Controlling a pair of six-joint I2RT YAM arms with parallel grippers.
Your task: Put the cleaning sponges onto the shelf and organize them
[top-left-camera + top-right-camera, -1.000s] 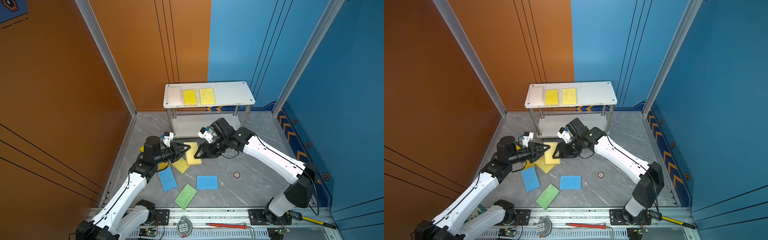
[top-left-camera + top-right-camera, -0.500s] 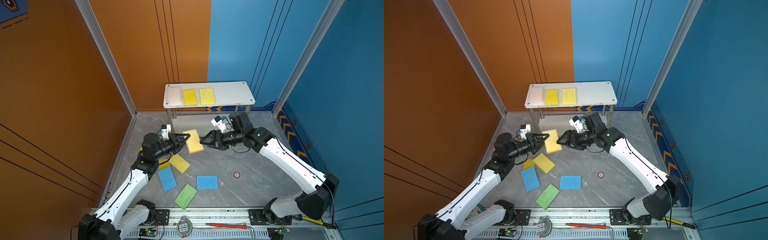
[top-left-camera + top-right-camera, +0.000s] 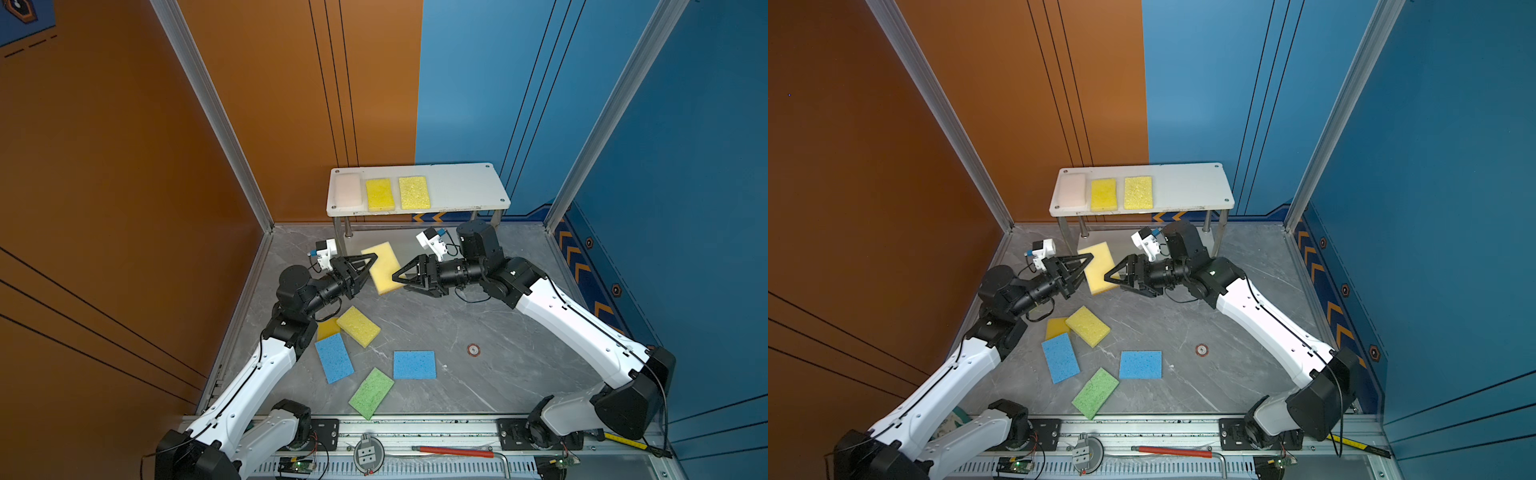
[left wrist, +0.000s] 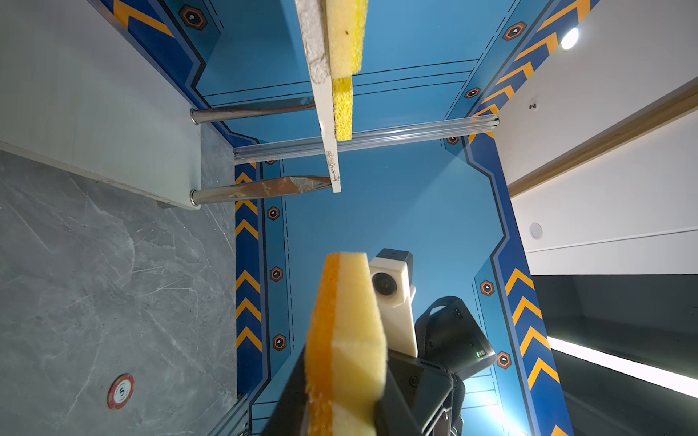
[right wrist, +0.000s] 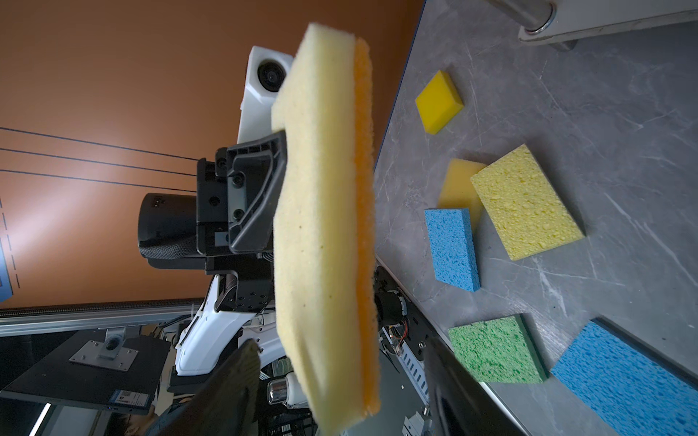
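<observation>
Clamping a yellow sponge (image 3: 384, 268) in mid-air, the left tool (image 3: 371, 268) holds it at 6 o'clock of the shelf (image 3: 461, 187); the right tool (image 3: 399, 276) stands wide around the sponge's 3 o'clock end

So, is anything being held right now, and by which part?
The left gripper pinches the yellow sponge with orange backing at one long edge, fingers on both broad faces. The right gripper stands open around it, not gripping.

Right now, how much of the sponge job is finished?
Done: three sponges lie on the shelf top board. In hand: the left gripper clamps a yellow sponge; the open right gripper straddles its other end. Left: six sponges on the grey table.
</observation>
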